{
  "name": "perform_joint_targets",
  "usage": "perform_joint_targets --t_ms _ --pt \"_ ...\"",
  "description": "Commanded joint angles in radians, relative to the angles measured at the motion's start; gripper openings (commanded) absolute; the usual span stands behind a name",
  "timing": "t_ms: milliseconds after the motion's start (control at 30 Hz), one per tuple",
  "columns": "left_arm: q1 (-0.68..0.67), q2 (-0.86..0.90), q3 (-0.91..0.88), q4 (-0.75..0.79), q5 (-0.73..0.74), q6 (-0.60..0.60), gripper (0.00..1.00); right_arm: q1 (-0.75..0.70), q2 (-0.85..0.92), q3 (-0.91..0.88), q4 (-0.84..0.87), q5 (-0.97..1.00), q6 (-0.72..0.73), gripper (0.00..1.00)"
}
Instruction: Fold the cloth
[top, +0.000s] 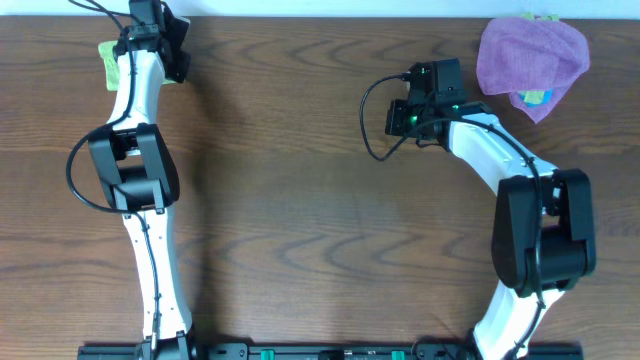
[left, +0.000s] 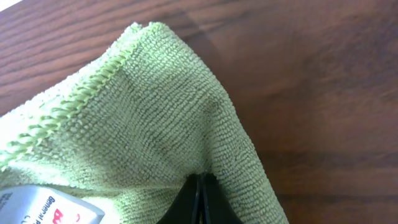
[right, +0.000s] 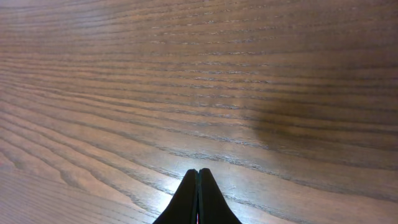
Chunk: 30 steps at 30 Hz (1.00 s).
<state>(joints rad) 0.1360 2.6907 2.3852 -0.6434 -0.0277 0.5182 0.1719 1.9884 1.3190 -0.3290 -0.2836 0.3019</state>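
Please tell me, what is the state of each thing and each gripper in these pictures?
lime-green microfibre cloth: rumpled, not neatly folded, pinched at one spot.
left gripper: shut on the lime-green microfibre cloth.
right gripper: shut, holding nothing.
purple soft cloth: bunched in a heap, untouched.
blue item: mostly covered by the purple soft cloth.

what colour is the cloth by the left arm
The cloth is lime green; best in the left wrist view.
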Motion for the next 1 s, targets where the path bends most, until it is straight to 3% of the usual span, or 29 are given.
perform_joint_targets --t_ms 0,333,967 --pt "0.032 0.095 -0.060 -0.084 -0.082 -0.001 0.06 -0.010 -0.021 0.016 0.005 0.004 -0.021 0.01" --pt "0.005 0.095 -0.060 -0.200 0.014 -0.177 0.05 -0.020 -0.021 0.016 0.031 0.012 -0.024 0.02" --pt "-0.072 -0.010 -0.060 -0.172 0.055 -0.258 0.06 -0.062 -0.021 0.016 0.033 0.018 -0.042 0.01"
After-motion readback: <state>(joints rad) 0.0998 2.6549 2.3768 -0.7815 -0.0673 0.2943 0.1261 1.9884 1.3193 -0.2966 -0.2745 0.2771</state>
